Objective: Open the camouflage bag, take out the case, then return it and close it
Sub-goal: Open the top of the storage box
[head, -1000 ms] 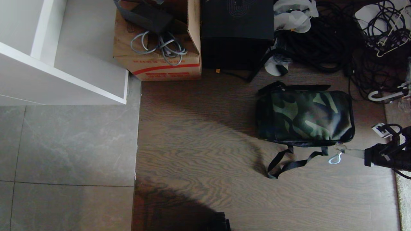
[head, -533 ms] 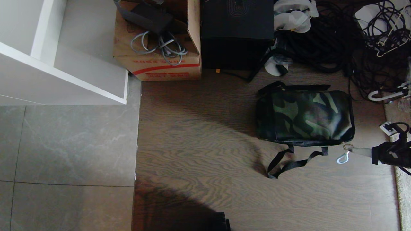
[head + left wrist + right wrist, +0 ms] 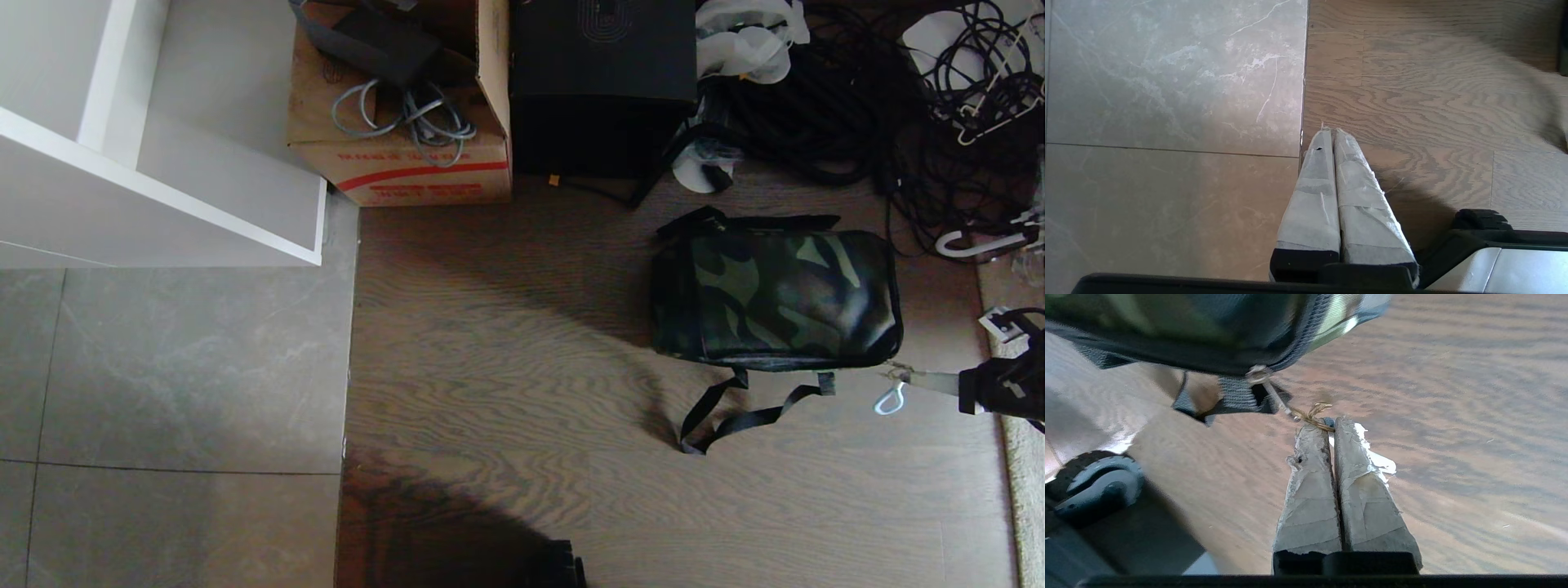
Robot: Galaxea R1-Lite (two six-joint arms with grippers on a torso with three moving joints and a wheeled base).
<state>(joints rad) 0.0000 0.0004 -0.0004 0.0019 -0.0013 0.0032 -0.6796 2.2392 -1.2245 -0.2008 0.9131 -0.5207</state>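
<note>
Just beyond the right gripper [image 3: 1329, 425], clamped on its thin gold zipper loop, lies the camouflage bag [image 3: 775, 296]

Grey stone tiles [image 3: 171, 367] meet wood-grain flooring [image 3: 506, 367]; a white shelf unit [image 3: 155, 163] stands at the tiled corner.

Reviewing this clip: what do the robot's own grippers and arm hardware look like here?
Both grippers have long tapered fingers wrapped in pale, frayed tape on black bases: the left gripper and the right gripper, whose tape is more torn at the tips. In the head view, the right arm's end is black with looping black cables and a white tag.
</note>
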